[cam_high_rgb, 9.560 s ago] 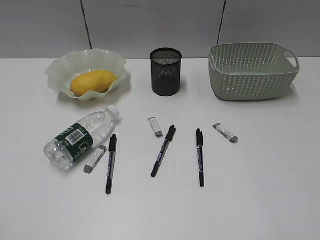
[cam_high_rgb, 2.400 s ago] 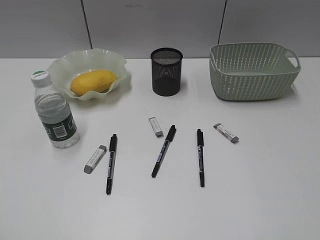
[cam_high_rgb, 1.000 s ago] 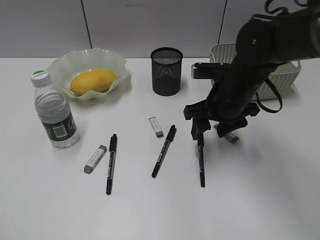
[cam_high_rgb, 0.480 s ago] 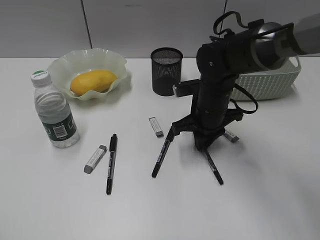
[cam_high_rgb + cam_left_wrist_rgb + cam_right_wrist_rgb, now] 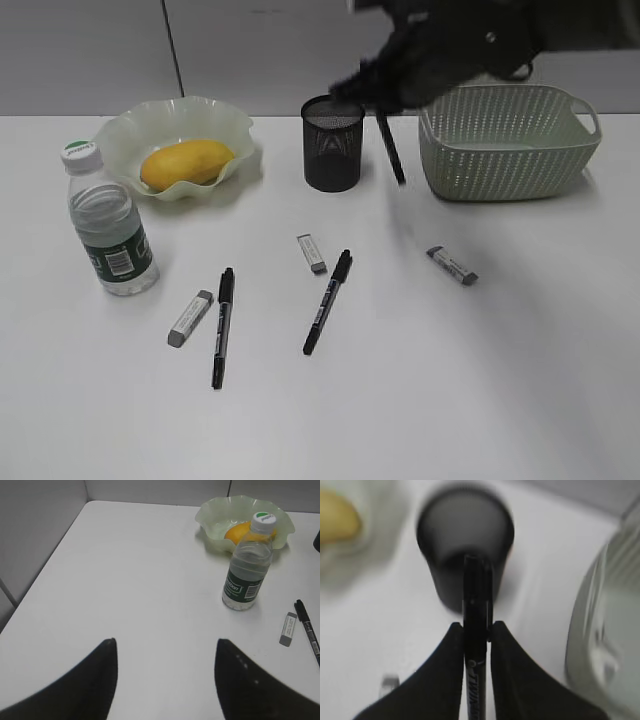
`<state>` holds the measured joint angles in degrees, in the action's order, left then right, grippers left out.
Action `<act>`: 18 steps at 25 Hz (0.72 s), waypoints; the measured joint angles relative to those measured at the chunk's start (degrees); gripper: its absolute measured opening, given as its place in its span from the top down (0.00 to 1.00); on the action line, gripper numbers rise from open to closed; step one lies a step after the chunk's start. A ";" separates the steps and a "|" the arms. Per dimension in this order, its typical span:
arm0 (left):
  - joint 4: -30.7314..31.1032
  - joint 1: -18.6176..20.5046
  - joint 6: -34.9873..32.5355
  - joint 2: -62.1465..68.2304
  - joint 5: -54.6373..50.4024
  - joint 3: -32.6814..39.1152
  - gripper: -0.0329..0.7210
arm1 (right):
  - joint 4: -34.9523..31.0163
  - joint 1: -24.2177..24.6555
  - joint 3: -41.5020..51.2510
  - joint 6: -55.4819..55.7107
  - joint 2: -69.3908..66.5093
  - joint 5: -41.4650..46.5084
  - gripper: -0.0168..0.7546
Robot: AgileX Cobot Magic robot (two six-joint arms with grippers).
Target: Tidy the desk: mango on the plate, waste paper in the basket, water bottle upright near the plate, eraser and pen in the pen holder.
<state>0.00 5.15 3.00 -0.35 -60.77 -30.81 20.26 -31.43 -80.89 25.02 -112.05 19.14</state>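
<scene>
My right gripper [image 5: 476,626] is shut on a black pen [image 5: 477,610] and holds it in the air beside the black mesh pen holder [image 5: 332,143]; the pen [image 5: 390,148] hangs just right of the holder. The holder [image 5: 465,555] lies just beyond the pen tip in the right wrist view. Two more black pens [image 5: 221,326] [image 5: 327,301] and three grey erasers [image 5: 190,318] [image 5: 311,253] [image 5: 451,265] lie on the desk. The mango [image 5: 186,164] sits on the green plate [image 5: 130,130]. The water bottle [image 5: 106,225] stands upright left of the plate. My left gripper [image 5: 165,642] is open and empty over bare desk.
A green woven basket [image 5: 510,140] stands at the back right, close to my right arm [image 5: 470,45]. No waste paper shows. In the left wrist view the bottle [image 5: 247,562], plate [image 5: 215,515] and one eraser [image 5: 288,629] lie ahead to the right.
My right gripper has lifted the right-hand pen off the desk and carried it up and back to beside the pen holder. The bottle had earlier been stood upright.
</scene>
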 joint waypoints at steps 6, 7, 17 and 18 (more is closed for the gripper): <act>0.00 0.00 0.00 0.00 0.00 0.00 0.35 | 11.20 0.46 -1.61 2.56 1.64 -26.63 0.81; 0.00 0.00 0.00 0.00 0.00 0.00 0.35 | 9.98 0.75 -2.53 1.84 -0.01 -28.67 0.81; 0.00 0.00 0.00 0.00 0.12 0.00 0.35 | -21.03 3.23 -4.73 -26.72 -8.26 -51.50 0.81; 0.00 0.00 0.00 0.00 0.12 0.00 0.35 | -21.88 3.23 -4.89 -27.56 -8.72 -53.62 0.81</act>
<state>0.00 5.15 3.00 -0.35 -60.65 -30.81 -1.62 -28.20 -85.78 -2.54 -120.77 -34.48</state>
